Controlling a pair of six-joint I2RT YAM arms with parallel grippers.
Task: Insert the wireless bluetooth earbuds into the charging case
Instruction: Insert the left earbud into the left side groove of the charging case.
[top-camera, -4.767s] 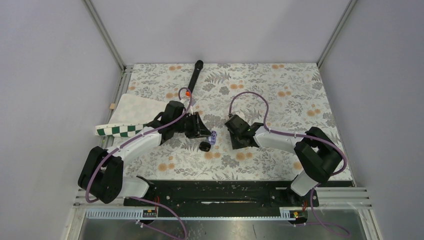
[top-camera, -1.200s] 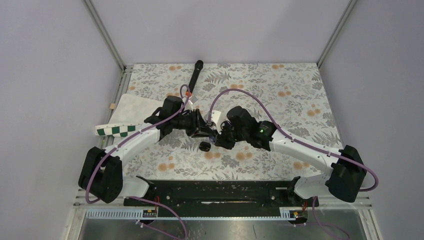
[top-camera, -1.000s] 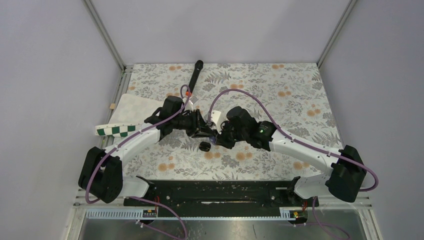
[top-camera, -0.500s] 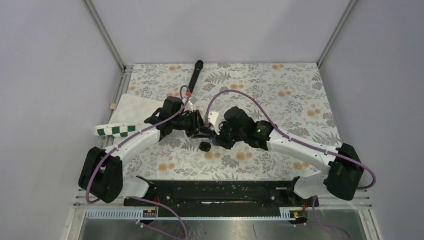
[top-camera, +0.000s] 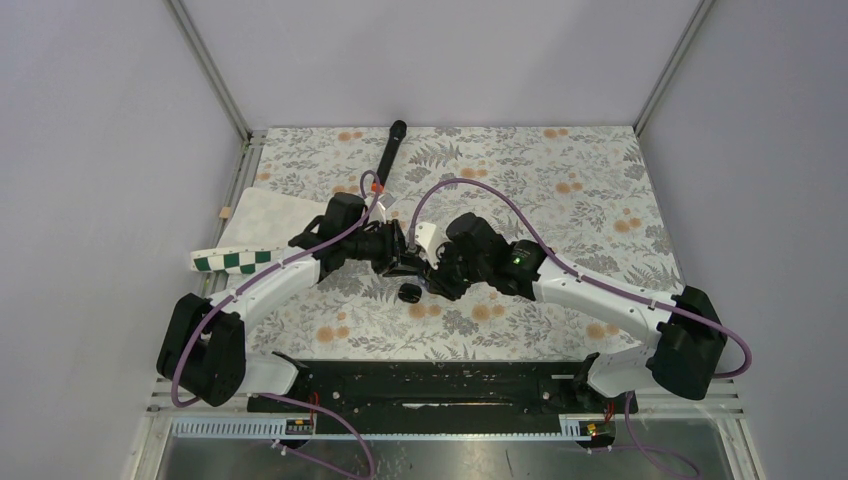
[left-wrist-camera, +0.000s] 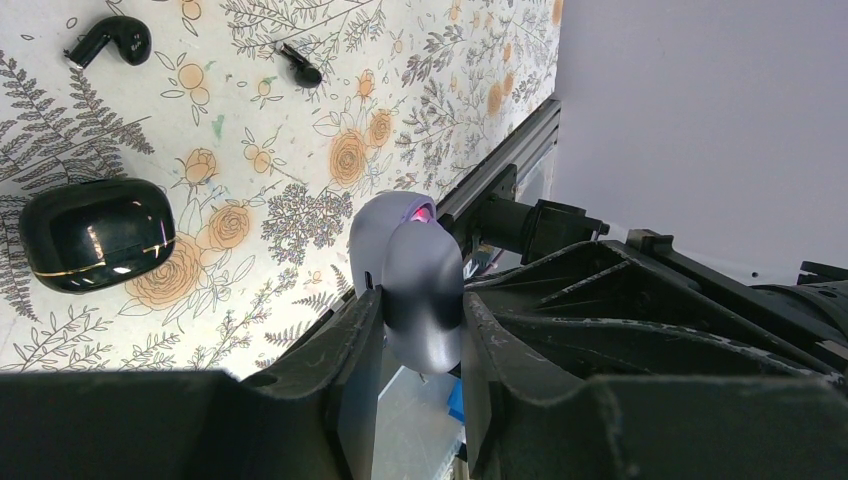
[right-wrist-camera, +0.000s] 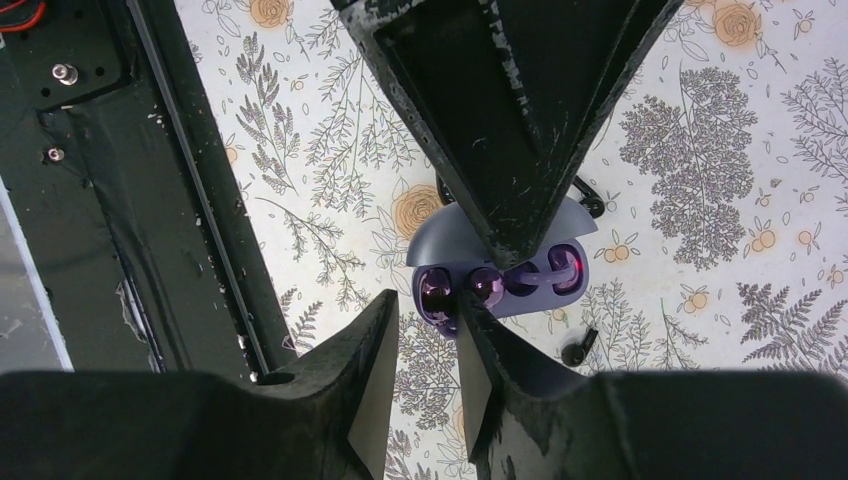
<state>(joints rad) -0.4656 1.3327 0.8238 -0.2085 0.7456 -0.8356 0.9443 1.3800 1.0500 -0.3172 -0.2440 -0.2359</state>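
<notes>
Presently: left fingers (left-wrist-camera: 350, 340) pinch a lilac case (left-wrist-camera: 415, 260) by its two sides, tight. The left gripper (left-wrist-camera: 418, 318) carries nothing else. Case is held off the table (top-camera: 580, 180), lid open.

Purple shapes (right-wrist-camera: 437, 288) sit in the case's wells with a red light beside them. They are probably seated earbuds, but a left finger hides part of the wells, so I am not sure.

Right fingers (right-wrist-camera: 372, 360) stand a narrow gap apart, with table pattern showing between them and nothing held. The right gripper (right-wrist-camera: 427, 315) is at the left end of the case's open edge. One tip looks to be against the case.

Black case (left-wrist-camera: 95, 235) is closed and lies on the table just near of the held one. Two black earbuds lie loose on the table, one (left-wrist-camera: 105, 40) and the other (left-wrist-camera: 300, 65). They are apart from each other and from the black case.

Both grippers meet mid-table, a little left of centre. Mic (top-camera: 388, 155) lies far of them, checked cloth (top-camera: 240, 260) at the left edge.
</notes>
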